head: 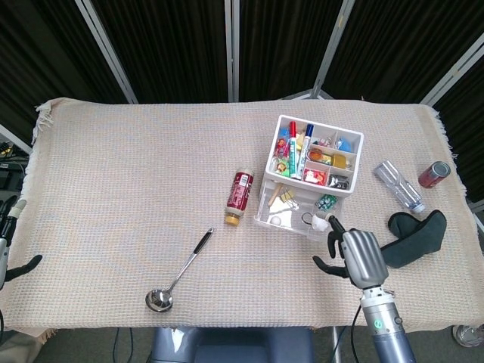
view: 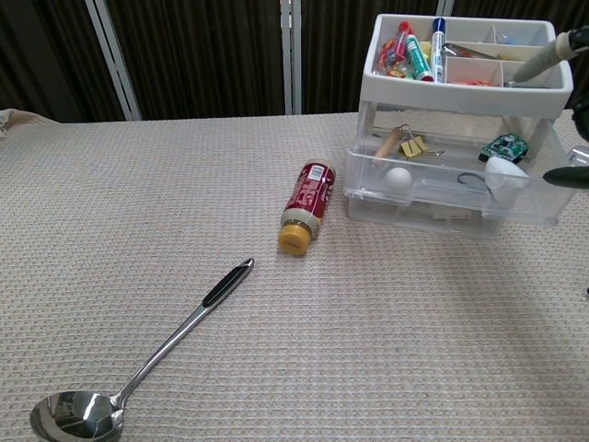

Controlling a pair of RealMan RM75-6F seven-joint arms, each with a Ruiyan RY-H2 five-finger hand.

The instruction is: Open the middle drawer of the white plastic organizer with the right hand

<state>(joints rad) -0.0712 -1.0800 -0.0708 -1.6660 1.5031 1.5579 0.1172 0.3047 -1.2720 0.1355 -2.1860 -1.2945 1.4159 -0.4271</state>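
The white plastic organizer (head: 315, 156) stands at the right of the table, its top tray full of pens and small items. Its clear middle drawer (head: 291, 212) sticks out toward me, holding binder clips, a white ball (view: 398, 178) and a green item. My right hand (head: 359, 255) hovers just right of the drawer's front corner, fingers apart and holding nothing; one fingertip (head: 331, 222) is close to the drawer front. In the chest view only a finger (view: 543, 61) and thumb show at the right edge beside the organizer (view: 460, 87). My left hand (head: 7, 246) waits at the far left edge, empty.
A red sauce bottle (head: 240, 197) lies left of the organizer, and a steel ladle (head: 178, 272) lies nearer the front. On the right are a clear plastic bottle (head: 398, 185), a red can (head: 434, 173) and a dark cloth (head: 412, 238) beside my right hand.
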